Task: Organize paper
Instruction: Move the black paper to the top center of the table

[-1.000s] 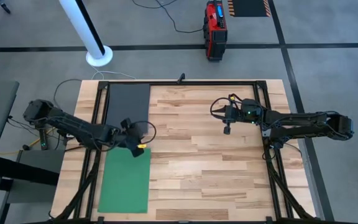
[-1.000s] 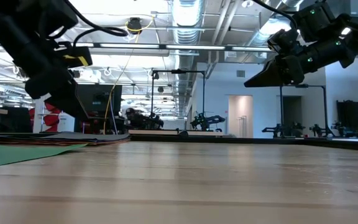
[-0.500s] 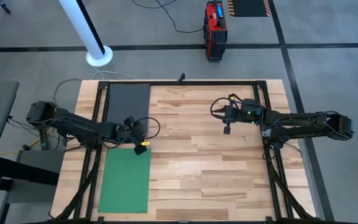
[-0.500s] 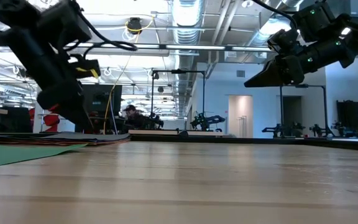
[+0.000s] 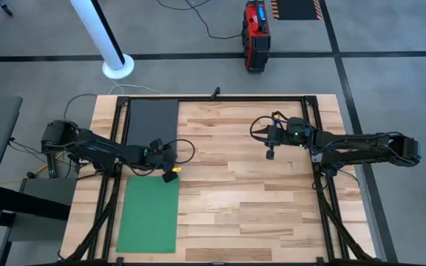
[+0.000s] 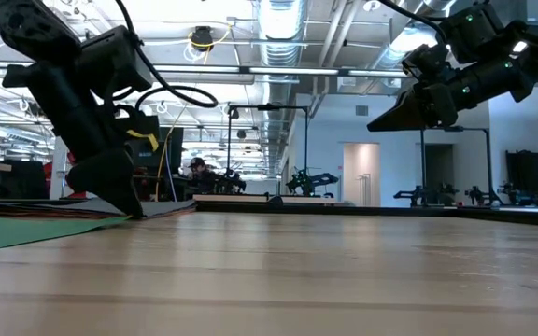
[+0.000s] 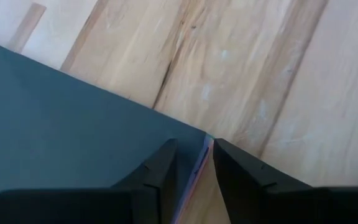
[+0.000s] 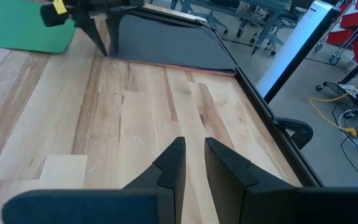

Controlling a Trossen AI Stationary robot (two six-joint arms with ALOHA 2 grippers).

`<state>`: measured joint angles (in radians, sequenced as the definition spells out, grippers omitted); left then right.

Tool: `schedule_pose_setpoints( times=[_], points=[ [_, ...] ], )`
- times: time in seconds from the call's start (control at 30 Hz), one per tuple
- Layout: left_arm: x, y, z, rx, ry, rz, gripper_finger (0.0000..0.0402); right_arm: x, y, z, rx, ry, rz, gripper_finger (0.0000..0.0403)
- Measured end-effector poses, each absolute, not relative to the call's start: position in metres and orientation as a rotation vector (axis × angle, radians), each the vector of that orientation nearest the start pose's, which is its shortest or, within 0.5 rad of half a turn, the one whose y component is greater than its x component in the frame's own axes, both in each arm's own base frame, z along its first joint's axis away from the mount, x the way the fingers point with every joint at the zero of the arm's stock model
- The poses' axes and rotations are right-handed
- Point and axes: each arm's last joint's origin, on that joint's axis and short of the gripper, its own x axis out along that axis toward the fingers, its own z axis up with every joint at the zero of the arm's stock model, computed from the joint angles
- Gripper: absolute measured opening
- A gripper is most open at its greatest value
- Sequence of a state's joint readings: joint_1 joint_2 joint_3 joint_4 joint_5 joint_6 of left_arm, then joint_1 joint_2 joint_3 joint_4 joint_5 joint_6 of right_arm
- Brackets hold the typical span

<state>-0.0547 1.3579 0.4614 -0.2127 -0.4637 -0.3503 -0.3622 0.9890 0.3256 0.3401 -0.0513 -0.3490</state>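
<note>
Your left gripper sat low at the near right corner of the dark grey sheet, which lay on top of a stack at the far left of the desk. In the left wrist view its jaws were a little apart, one finger over the grey sheet and the other over bare wood, with the sheet's corner in the gap between them — not clamped on anything you could see. Thin pink and purple edges showed just under that corner. From the low view the gripper's tips were down at the stack's edge.

The green sheet lay flat by itself at the near left of the desk, just beside the stack and nearer you, its far right corner close to the left gripper.

Your right gripper hung above the far middle of the desk, well apart from the paper — raised clear of the wood in the low view. Its jaws stood slightly apart and held nothing. In its wrist view the grey sheet and the green sheet lay ahead of it.
</note>
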Motion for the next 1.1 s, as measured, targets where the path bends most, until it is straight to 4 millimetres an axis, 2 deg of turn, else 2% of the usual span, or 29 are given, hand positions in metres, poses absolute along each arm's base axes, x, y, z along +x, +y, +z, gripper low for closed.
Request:
schedule_pose_setpoints(
  times=[0.13, 0.27, 0.33, 0.73, 0.93, 1.1],
  points=[
    [0.210, 0.001, 0.127, -0.028, 0.991, 0.532, 0.0075, 0.184, -0.068, 0.189, -0.276, 0.370, -0.249, 0.0059],
    [0.210, 0.001, 0.128, -0.011, 0.999, 0.519, 0.0020, 0.184, -0.068, 0.189, -0.276, 0.370, -0.249, 0.0059],
    [0.210, 0.001, 0.128, -0.016, 1.001, 0.511, 0.0006, 0.184, -0.068, 0.189, -0.276, 0.371, -0.248, 0.0059],
    [0.223, -0.009, 0.135, -0.127, 0.892, 0.358, 0.0001, 0.184, -0.068, 0.189, -0.274, 0.378, -0.247, 0.0059],
    [0.225, -0.007, 0.146, -0.054, 0.947, 0.464, 0.0000, 0.184, -0.068, 0.188, -0.273, 0.381, -0.246, 0.0059],
    [0.228, -0.007, 0.151, 0.026, 0.983, 0.468, 0.0002, 0.184, -0.068, 0.188, -0.273, 0.382, -0.246, 0.0059]
  ],
)
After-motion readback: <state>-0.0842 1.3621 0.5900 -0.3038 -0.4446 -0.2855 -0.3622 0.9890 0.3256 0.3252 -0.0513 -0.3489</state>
